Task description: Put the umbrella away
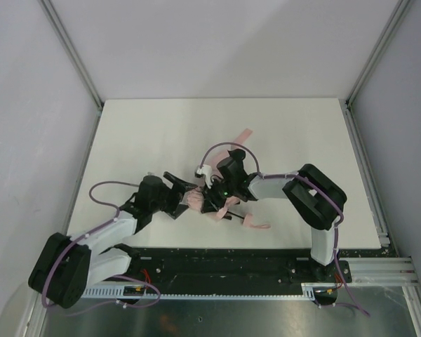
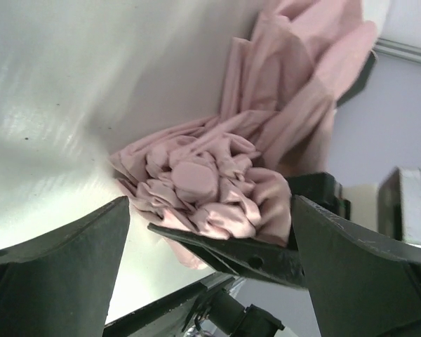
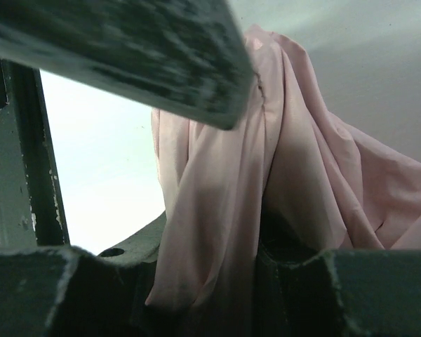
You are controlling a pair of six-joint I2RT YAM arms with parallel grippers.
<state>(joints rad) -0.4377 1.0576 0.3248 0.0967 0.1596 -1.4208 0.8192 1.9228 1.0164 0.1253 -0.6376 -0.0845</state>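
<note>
Umbrella (image 1: 196, 202) lies on the table (image 1: 302, 126), its long axis running from the bunched canopy on the left to the handle (image 1: 256, 225) at near right. The left end effector (image 2: 210, 203) is spread apart around the canopy end. The right end effector (image 3: 217, 182) has fabric between its fingers; I cannot tell whether it is clamped.

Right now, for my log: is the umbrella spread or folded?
Folded, not spread: the umbrella is crumpled into loose pleats; its strap lies free, not wrapped round.

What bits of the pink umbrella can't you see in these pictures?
Top view: the right end effector covers the middle of the umbrella.
Right wrist view: close, blurred fabric hides the part between the right end effector's fingers.
Left wrist view: bunched fabric blocks the handle.
</note>
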